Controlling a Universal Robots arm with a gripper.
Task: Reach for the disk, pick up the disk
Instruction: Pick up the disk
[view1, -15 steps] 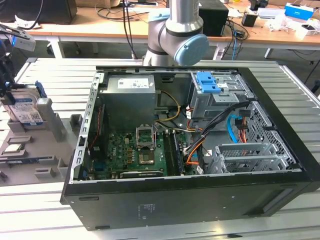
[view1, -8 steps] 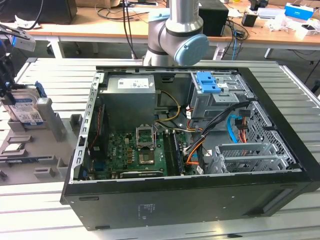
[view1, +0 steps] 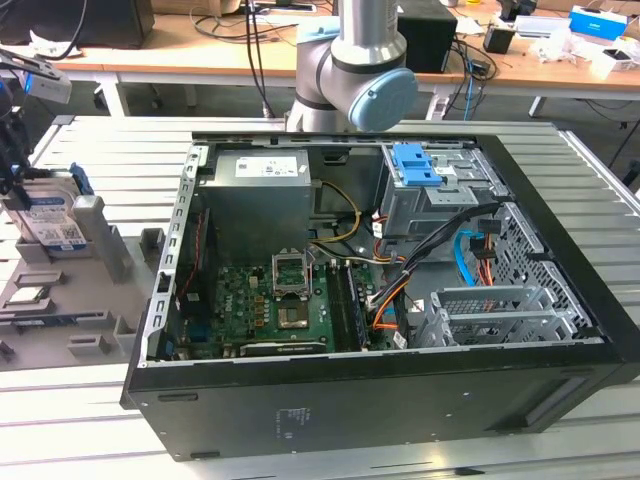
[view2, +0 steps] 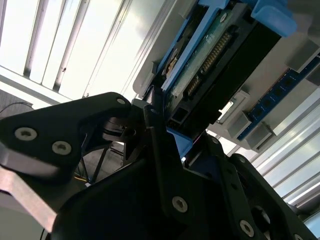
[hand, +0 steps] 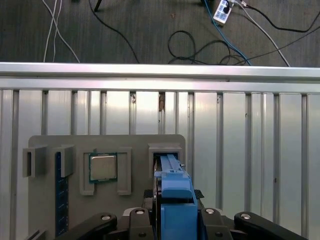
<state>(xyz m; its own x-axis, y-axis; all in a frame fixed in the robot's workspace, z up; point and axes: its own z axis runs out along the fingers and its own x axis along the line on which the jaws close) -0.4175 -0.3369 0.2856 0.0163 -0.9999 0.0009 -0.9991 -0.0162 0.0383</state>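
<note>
Disk (view1: 52, 222): upright in grey holder (hand: 107, 142). End effector (hand: 176, 220) straddles it; whether it grips cannot be told. Advised: centre, lift straight.

You see the pincer (view2: 179, 131), its black bolted links crowding the foreground, right up against the connector end of the disk (view2: 215, 65). The disk is seen edge-on, with its blue carrier frame (view2: 272, 17) along its sides, and it sits against a grey holder (view2: 295, 57) on the ribbed metal tabletop (view2: 75, 45).
</note>
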